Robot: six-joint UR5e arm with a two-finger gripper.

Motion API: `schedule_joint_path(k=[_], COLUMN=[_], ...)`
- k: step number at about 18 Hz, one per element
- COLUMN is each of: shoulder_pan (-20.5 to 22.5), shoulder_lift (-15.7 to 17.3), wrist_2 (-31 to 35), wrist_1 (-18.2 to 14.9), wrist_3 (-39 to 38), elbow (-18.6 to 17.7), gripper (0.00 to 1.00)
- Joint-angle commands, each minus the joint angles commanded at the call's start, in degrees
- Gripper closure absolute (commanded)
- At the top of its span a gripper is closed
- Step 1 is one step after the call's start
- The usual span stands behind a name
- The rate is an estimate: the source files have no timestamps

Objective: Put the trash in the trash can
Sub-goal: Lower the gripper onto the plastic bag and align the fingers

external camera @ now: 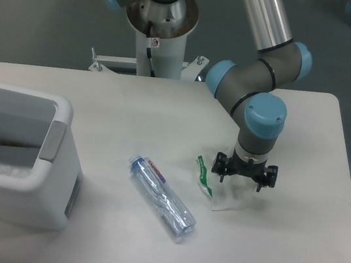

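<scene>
My gripper (244,175) hangs spread wide, holding nothing, right of centre above the wrapper (220,188). The bottle (161,197) lies lower centre; the trash can (17,154) sits at left.

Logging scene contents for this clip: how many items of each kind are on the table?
Plastic wrapper: 1
Plastic bottle: 1
Trash can: 1
Total: 3, with both trash pieces lying on the table outside the can and the gripper just above the wrapper.
</scene>
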Motion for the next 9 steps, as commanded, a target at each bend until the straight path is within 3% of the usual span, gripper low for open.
schedule_joint_path(k=[9], shoulder_pan=[-0.97], shoulder_lift=[-0.35], wrist_2=[1.15], wrist_1=[0.09], wrist_3=[0.00], elbow=[-0.62], gripper=[0.00])
